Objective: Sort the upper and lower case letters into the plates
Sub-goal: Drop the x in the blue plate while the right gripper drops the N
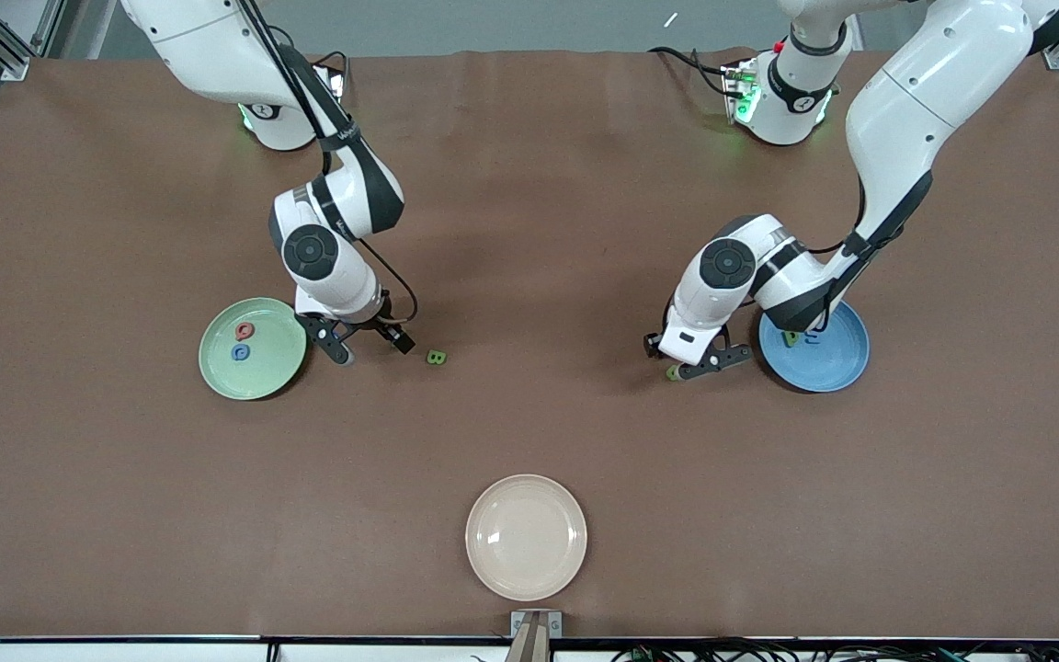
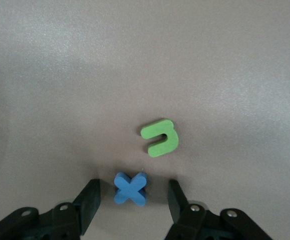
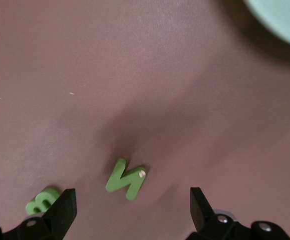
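Observation:
My left gripper [image 2: 133,199] is low over the table beside the blue plate [image 1: 828,368]. Its jaws stand open on either side of a blue letter x [image 2: 130,188], with a gap on each side. A green curved letter [image 2: 159,137] lies just past the x and shows by the gripper [image 1: 690,360] as well [image 1: 674,372]. My right gripper [image 3: 132,200] is open wide over a green letter N [image 3: 126,178], next to the pale green plate [image 1: 258,377]. A green letter B [image 1: 437,357] lies beside it. The green plate holds a red letter [image 1: 244,330] and a blue letter [image 1: 240,352].
The blue plate holds a green letter [image 1: 791,338] and a blue letter [image 1: 813,338], partly under the left arm. A cream-white plate [image 1: 526,537] sits near the table's front edge, with a small mount [image 1: 536,625] at that edge.

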